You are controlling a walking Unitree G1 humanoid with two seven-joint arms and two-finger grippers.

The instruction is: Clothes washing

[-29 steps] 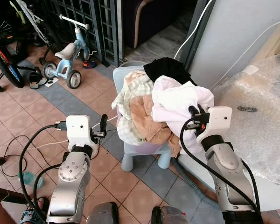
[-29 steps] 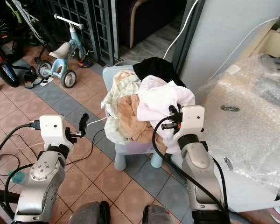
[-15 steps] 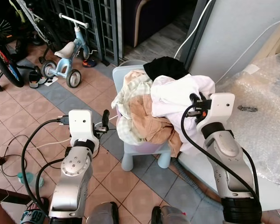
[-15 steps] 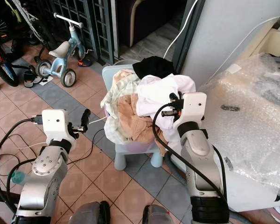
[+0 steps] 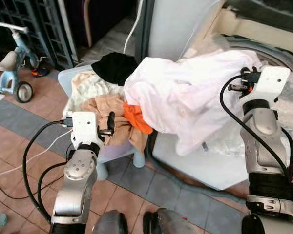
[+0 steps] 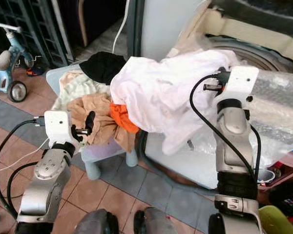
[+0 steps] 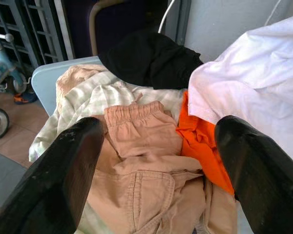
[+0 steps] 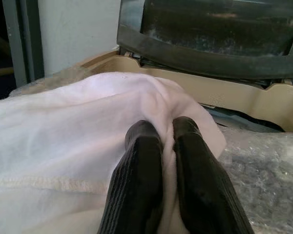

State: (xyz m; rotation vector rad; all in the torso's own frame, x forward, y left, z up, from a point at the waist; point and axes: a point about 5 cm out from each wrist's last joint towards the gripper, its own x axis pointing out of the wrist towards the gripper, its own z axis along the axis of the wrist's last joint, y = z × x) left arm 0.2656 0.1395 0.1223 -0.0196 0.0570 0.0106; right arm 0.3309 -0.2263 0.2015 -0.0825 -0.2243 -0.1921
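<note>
Right wrist view: right gripper (image 8: pixel 167 127) pinches the white garment (image 5: pixel 185 95) beside the washer rim (image 8: pixel 224 95); left gripper (image 7: pixel 158 161) spread over the chair pile (image 7: pixel 136 146).

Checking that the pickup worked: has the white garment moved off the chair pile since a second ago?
Yes. The right gripper has carried the white garment off the chair, toward the washing machine.

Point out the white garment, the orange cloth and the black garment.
white garment (image 5: pixel 185 102): left eye view, middle of the hanging fabric.
orange cloth (image 7: pixel 200 146): left wrist view, its bare middle fold.
black garment (image 7: pixel 149 61): left wrist view, centre of the heap on top of the chair pile.
</note>
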